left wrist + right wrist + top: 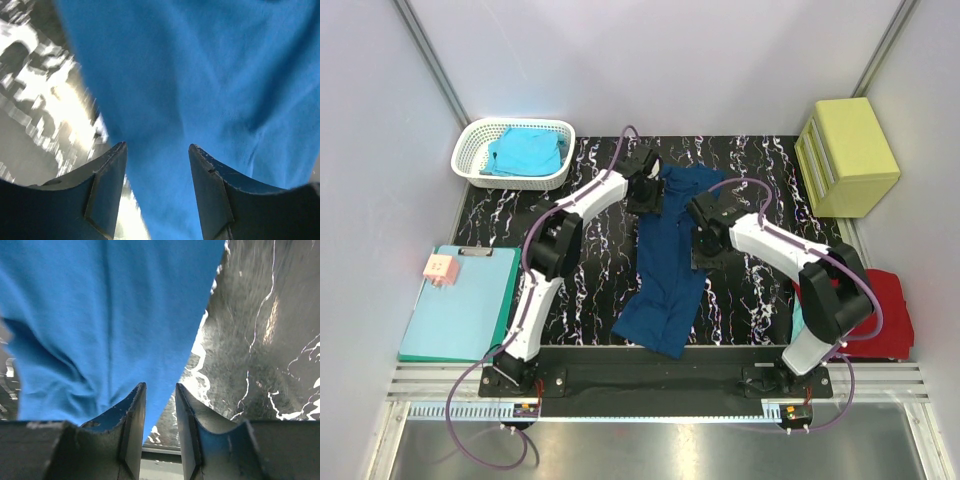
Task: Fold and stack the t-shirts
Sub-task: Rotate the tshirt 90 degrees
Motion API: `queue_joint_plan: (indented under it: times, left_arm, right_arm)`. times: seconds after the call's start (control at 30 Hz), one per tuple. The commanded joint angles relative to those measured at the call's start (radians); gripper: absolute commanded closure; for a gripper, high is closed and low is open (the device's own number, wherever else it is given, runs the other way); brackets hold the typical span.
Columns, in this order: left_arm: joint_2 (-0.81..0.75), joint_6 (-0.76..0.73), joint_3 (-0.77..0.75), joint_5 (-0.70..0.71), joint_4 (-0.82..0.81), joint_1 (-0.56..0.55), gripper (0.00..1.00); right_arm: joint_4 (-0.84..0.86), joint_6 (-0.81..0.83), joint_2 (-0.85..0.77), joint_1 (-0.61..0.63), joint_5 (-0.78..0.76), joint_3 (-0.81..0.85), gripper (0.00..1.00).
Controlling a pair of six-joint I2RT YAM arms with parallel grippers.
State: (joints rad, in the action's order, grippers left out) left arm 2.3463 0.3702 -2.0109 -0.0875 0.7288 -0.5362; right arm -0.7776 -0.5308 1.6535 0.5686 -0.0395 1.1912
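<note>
A navy blue t-shirt [665,270] lies folded into a long narrow strip down the middle of the table, its near end rumpled. My left gripper [645,195] is at the strip's far left edge. In the left wrist view it [157,145] is open, with blue cloth [200,75] spread just beyond the tips and nothing pinched. My right gripper [705,240] is at the strip's right edge. In the right wrist view it [160,385] stands narrowly open, and the shirt's edge [100,315] runs past the gap. A turquoise t-shirt [525,150] lies in the basket and a red one [885,300] at the right.
The white basket [470,150] stands at the back left. A yellow drawer unit [848,155] is at the back right. A teal clipboard [460,300] with a small pink item [441,267] lies off the table's left side. The tabletop is black marble-patterned [760,290].
</note>
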Motion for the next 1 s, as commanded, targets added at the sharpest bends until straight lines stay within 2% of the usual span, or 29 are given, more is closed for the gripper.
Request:
queue_joint_plan:
  times: [0.0,0.47,0.73,0.97]
  left_arm:
    - [0.046,-0.036,-0.146,-0.083,-0.026,0.01,0.43]
    - [0.177,0.006,-0.218,-0.11,-0.029,0.071,0.43]
    - [0.215,0.019,-0.25,-0.087,-0.005,0.097,0.46]
    - [0.251,0.039,-0.31,-0.049,-0.002,0.131,0.48]
  right_arm:
    - [0.101,-0.011,-0.002,0.014,0.007,-0.034,0.63]
    - [0.098,-0.011,0.242,0.024,0.015,-0.004,0.68]
    - [0.101,-0.006,0.187,0.025,-0.02,-0.01,0.68]
    - [0.031,0.02,0.143,0.025,-0.054,0.064,0.67]
